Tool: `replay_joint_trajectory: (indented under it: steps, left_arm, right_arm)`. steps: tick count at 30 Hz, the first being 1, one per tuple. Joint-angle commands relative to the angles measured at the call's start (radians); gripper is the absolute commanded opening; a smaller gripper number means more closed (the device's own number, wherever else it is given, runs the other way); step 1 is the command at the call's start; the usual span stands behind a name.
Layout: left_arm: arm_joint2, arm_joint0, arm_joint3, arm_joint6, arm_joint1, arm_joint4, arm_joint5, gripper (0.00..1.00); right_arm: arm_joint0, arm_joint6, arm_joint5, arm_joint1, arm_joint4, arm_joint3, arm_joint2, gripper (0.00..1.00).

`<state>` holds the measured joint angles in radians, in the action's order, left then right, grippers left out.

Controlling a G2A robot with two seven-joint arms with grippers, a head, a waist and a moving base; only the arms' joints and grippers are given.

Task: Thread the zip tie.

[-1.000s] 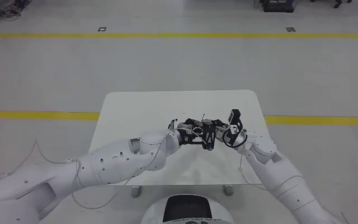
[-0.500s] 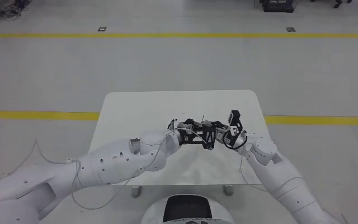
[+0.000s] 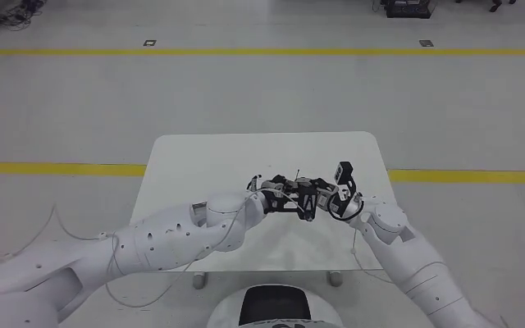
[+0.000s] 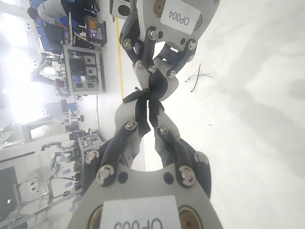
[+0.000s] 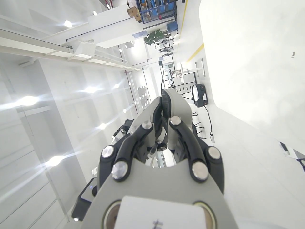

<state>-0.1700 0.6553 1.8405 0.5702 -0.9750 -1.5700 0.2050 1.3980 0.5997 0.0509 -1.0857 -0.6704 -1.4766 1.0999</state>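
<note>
Tip to tip, the left gripper (image 3: 300,202) and the right gripper (image 3: 318,200) meet above the white table (image 3: 205,164), and in the top view their dark linkages run together, so the meeting point is hard to read.

In the right wrist view the right gripper (image 5: 164,96) is clenched. The zip tie (image 5: 161,77) comes out from between its fingertips as a thin black strand that runs straight on past them and ends in a small knob. The pinched part is hidden by the pads. From above, one short end of the tie (image 3: 297,174) pokes up just beyond the joined jaws.

In the left wrist view the left gripper (image 4: 149,103) has its black pads pressed together at the tips, with a narrow slit open farther back. The right gripper (image 4: 155,89) faces it, tips touching. A thin stub of the tie (image 4: 137,88) shows just beside this junction. Dark pad material bunches there, so I cannot tell whether the tie also passes through the left gripper's pinch.

On the table surface (image 4: 250,72), off to one side of the right gripper's fingers and well apart from both jaws, two loose zip ties (image 4: 197,77) lie crossed. A tiny dark speck (image 4: 209,125) sits level with the left gripper's fingers and is too small to identify.
</note>
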Motion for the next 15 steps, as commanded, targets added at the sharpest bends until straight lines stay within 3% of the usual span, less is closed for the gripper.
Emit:
replay_joint_trajectory:
  steps: [1, 3, 4, 5, 10, 15]
  left_arm:
    - [0.000, 0.000, 0.000, 0.000, -0.001, 0.000, 0.002, 0.00]
    - [0.000, 0.001, 0.000, -0.001, -0.001, 0.000, 0.003, 0.00]
    - [0.000, 0.001, 0.000, -0.001, -0.001, 0.000, 0.002, 0.00]
    - [0.000, 0.000, 0.000, -0.001, -0.001, 0.000, -0.001, 0.00]
    - [-0.003, 0.004, 0.001, -0.012, 0.008, 0.000, -0.036, 0.00]
    - [-0.043, 0.032, 0.003, -0.051, 0.027, 0.023, -0.040, 0.00]
  right_arm:
    - [0.003, 0.002, -0.001, -0.001, 0.001, -0.001, 0.003, 0.00]
    - [0.005, 0.003, -0.001, -0.001, 0.003, -0.002, 0.006, 0.00]
    - [0.006, 0.003, -0.001, -0.001, 0.005, -0.002, 0.008, 0.29]
    - [0.008, 0.003, -0.001, -0.001, 0.006, -0.003, 0.010, 1.00]
    - [0.021, 0.002, -0.006, -0.001, 0.011, -0.008, 0.027, 1.00]
    - [0.040, -0.008, -0.027, 0.004, 0.036, -0.017, 0.057, 1.00]
